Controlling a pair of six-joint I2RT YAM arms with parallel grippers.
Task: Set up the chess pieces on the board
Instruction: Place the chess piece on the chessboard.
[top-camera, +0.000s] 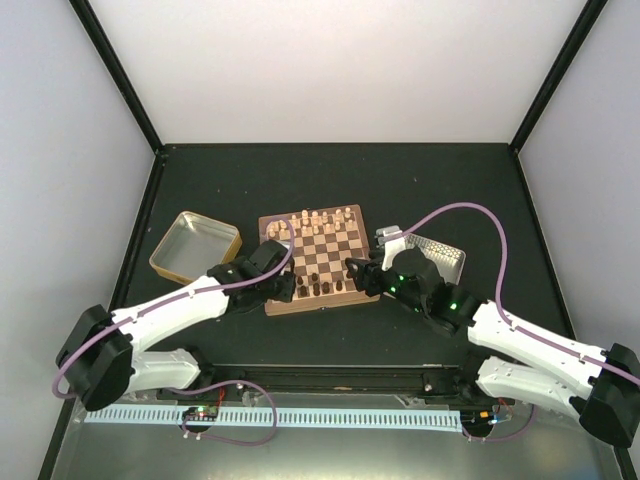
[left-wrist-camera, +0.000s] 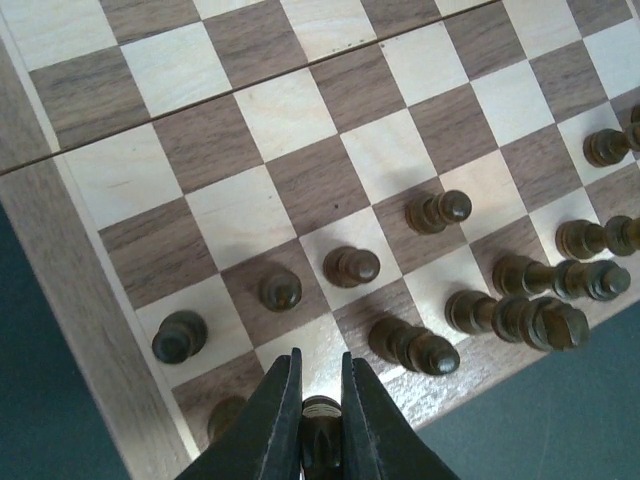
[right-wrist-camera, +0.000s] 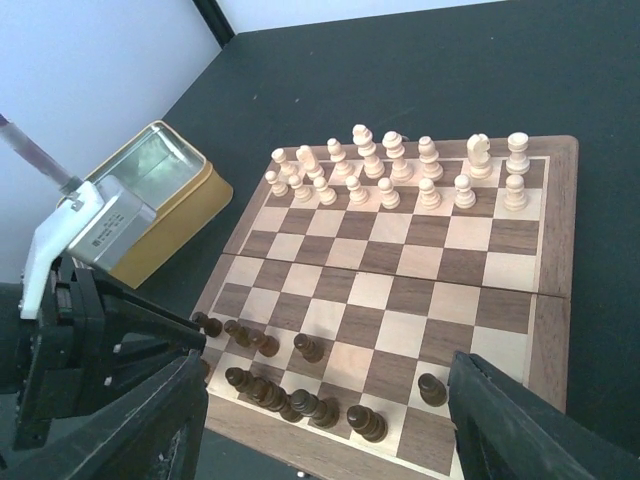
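Observation:
The board (top-camera: 322, 303) lies mid-table. Cream pieces (top-camera: 316, 220) fill its two far rows and show in the right wrist view (right-wrist-camera: 400, 170). Dark pieces (top-camera: 322, 287) stand along the near rows, with gaps (right-wrist-camera: 300, 400). My left gripper (top-camera: 283, 288) hovers over the board's near-left corner. In the left wrist view it (left-wrist-camera: 320, 360) is shut on a dark piece (left-wrist-camera: 322, 425), held above a light back-row square, with dark pawns (left-wrist-camera: 350, 266) just ahead. My right gripper (top-camera: 356, 272) hangs over the near-right edge, open wide and empty (right-wrist-camera: 325, 410).
A yellow-rimmed metal tin (top-camera: 193, 245) stands left of the board and also shows in the right wrist view (right-wrist-camera: 150, 200). A pale tray (top-camera: 445, 255) sits right of the board, behind my right arm. White enclosure walls rise at the back and sides.

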